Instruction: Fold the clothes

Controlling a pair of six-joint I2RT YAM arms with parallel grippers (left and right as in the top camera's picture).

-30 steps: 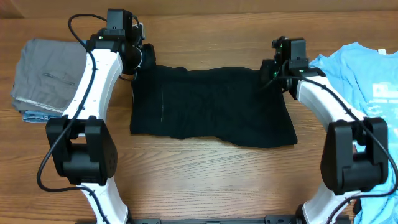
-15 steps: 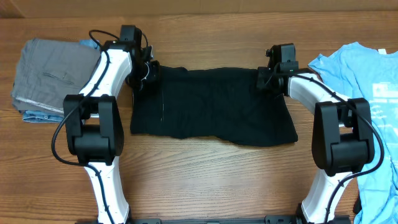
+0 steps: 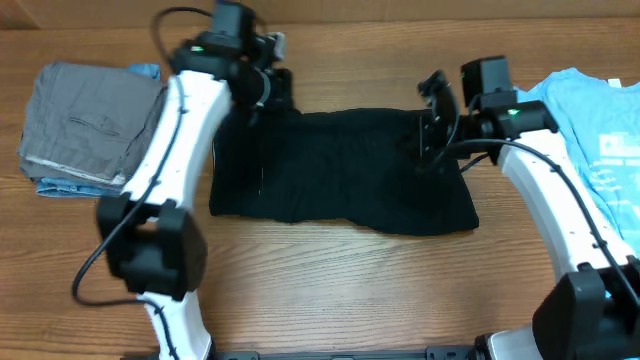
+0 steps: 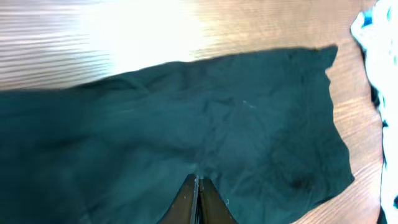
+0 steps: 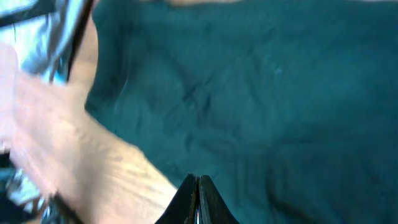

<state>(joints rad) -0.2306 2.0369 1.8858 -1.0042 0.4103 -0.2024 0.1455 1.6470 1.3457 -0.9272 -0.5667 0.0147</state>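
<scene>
The black shirt (image 3: 345,170) lies flat as a wide rectangle in the middle of the table. My left gripper (image 3: 281,97) is in the air above its far side and my right gripper (image 3: 428,145) in the air above its right part. In the left wrist view the jaws (image 4: 198,182) are pressed together, with the black shirt (image 4: 249,124) well below the tip. The right wrist view shows the right gripper (image 5: 198,180) shut in the air above the black shirt (image 5: 280,93), whose edge meets bare wood. A light blue T-shirt (image 3: 590,120) with white print lies at the right.
A folded grey garment (image 3: 80,120) sits on a small stack at the far left. The light blue T-shirt (image 4: 382,56) shows at the right edge of the left wrist view. Bare wooden table (image 3: 340,290) runs along the near side.
Both grippers opened slightly, then shut in the air above the shirt. Both wrists have risen and turned, the left one shifting right. The shirt's outline looks the same.
</scene>
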